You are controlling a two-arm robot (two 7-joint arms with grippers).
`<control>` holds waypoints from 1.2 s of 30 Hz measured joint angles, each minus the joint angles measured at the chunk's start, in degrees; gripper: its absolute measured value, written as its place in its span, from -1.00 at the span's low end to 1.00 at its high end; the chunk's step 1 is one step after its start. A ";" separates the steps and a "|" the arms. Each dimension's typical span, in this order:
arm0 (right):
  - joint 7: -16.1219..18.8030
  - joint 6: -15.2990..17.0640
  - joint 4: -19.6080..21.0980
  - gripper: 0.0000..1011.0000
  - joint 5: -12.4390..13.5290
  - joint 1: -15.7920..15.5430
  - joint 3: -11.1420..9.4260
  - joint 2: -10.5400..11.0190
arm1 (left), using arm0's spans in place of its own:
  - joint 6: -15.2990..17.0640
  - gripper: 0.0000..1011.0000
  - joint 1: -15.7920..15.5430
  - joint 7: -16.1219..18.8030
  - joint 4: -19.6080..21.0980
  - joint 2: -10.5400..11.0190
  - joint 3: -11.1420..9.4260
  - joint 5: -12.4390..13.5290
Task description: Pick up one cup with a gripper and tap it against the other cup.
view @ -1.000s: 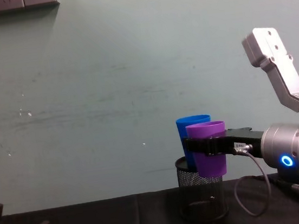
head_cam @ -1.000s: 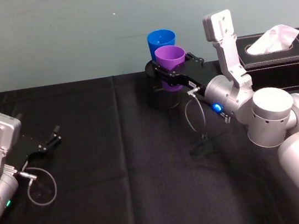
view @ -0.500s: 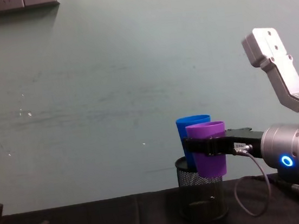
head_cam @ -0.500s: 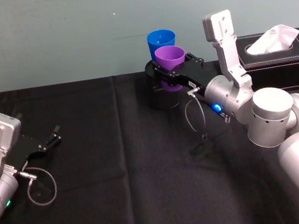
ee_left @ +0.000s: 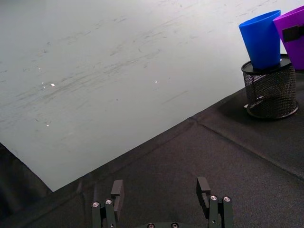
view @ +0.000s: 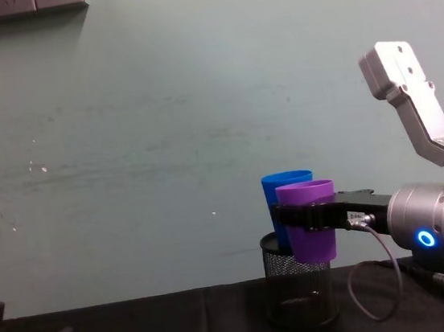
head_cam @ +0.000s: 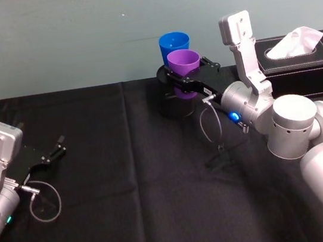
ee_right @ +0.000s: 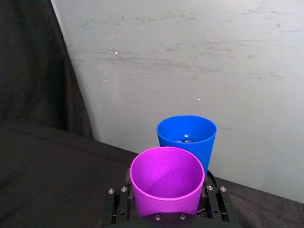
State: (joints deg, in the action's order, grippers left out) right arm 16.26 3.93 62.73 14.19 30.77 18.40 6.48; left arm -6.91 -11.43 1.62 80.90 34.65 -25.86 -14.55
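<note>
The purple cup (head_cam: 184,63) hangs upright in the air with my right gripper (head_cam: 187,73) shut on its sides. The same cup (ee_right: 166,183) is empty. Directly behind it the blue cup (head_cam: 173,41) stands on an upturned black mesh pen holder (head_cam: 174,104). From the chest view the purple cup (view: 311,228) overlaps the blue cup (view: 282,181), level with the holder's top; I cannot tell whether they touch. My left gripper (head_cam: 60,146) rests open low at the far left, nothing between its fingers (ee_left: 117,189).
A black tissue box (head_cam: 303,56) with white tissue stands at the back right, behind my right arm. A black cloth (head_cam: 127,180) covers the table, and a pale wall rises close behind the pen holder (view: 300,290).
</note>
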 joint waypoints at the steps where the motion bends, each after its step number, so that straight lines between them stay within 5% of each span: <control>1: 0.00 0.00 0.00 0.45 0.00 0.00 0.00 0.00 | 0.00 0.98 0.00 0.00 0.00 0.00 0.00 0.00; 36: 0.00 -0.01 0.00 0.45 0.00 0.00 0.00 0.00 | 0.00 0.98 0.00 0.00 0.00 0.00 0.00 0.00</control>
State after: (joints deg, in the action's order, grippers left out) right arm 16.26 3.92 62.72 14.19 30.78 18.40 6.49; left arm -6.91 -11.43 1.62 80.90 34.64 -25.86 -14.54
